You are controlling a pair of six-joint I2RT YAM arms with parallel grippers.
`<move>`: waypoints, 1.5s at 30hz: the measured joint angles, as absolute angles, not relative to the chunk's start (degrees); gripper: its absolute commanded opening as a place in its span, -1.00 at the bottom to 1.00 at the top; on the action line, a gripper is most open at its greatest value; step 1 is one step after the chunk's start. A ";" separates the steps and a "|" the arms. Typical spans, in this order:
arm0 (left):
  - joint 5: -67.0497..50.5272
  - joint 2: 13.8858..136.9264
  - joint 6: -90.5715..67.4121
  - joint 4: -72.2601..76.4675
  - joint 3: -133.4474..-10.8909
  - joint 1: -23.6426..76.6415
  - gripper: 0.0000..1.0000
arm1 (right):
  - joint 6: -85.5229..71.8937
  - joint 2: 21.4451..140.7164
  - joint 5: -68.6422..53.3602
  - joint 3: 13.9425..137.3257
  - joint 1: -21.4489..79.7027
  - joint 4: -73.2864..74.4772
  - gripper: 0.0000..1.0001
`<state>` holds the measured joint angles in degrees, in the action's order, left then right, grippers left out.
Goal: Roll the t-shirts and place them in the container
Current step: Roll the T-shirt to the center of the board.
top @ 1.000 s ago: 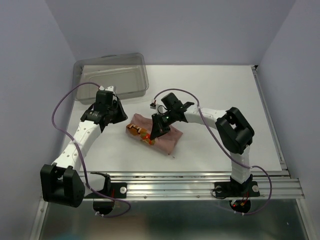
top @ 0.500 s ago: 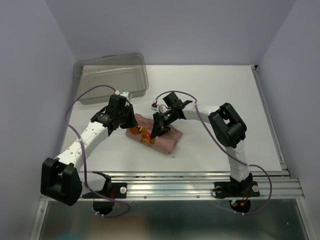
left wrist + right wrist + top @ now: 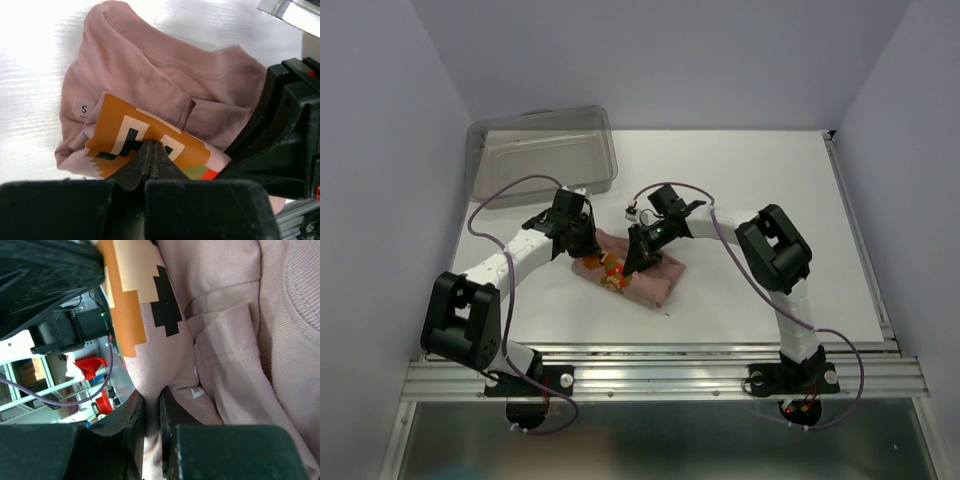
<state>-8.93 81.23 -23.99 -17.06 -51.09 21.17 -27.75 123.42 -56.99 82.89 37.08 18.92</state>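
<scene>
The dusty-pink t-shirt [image 3: 655, 282] lies bunched in a partial roll in the middle of the white table, its orange graphic [image 3: 610, 272] at the left end. My left gripper [image 3: 588, 243] is at the roll's left end; in the left wrist view its jaws [image 3: 152, 147] are shut with nothing between them, tips over the orange graphic [image 3: 125, 130] on the t-shirt [image 3: 165, 75]. My right gripper [image 3: 632, 262] is on top of the roll; in the right wrist view it [image 3: 152, 405] is shut on a fold of the pink t-shirt [image 3: 235, 340].
A clear plastic bin [image 3: 545, 150] stands at the back left of the table. The right gripper's black body [image 3: 285, 130] fills the right of the left wrist view, close beside the left fingers. The table's metal rail [image 3: 670, 365] runs along the near edge.
My left arm has moved down to the t-shirt's left end. The right gripper has stayed on the fold, barely moving.
</scene>
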 measured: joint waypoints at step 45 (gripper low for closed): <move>-7.25 86.30 -25.47 -13.28 -50.11 21.28 -1.00 | -14.55 100.47 -29.91 64.47 40.03 24.51 -0.18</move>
